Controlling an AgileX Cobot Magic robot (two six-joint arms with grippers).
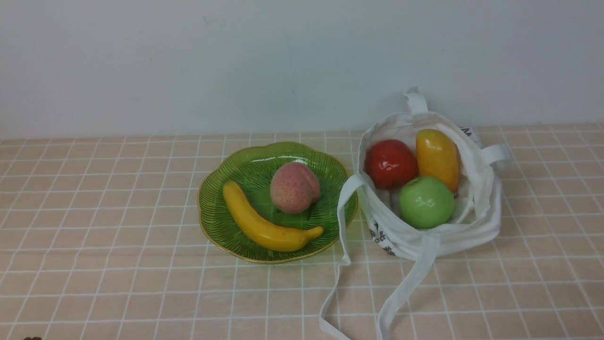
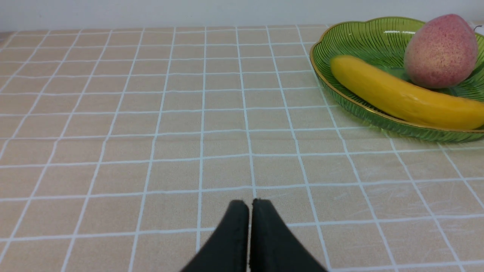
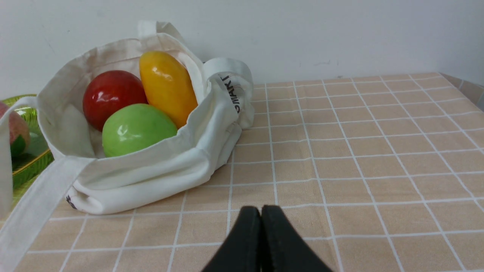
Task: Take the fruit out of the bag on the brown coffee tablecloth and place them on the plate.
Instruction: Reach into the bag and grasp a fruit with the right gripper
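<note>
On the brown coffee tablecloth a white bag lies open at the right. Inside it are a red apple, an orange-yellow mango and a green apple. Left of the bag sits the green plate. The same fruit show in the right wrist view: red apple, mango, green apple in the bag. My right gripper is shut and empty, low over the cloth near the bag. My left gripper is shut and empty, short of the plate.
A yellow banana and a pink speckled peach lie on the plate. The bag's long straps trail over the cloth toward the near edge. A pale wall runs behind the table. The table's far right corner shows in the right wrist view.
</note>
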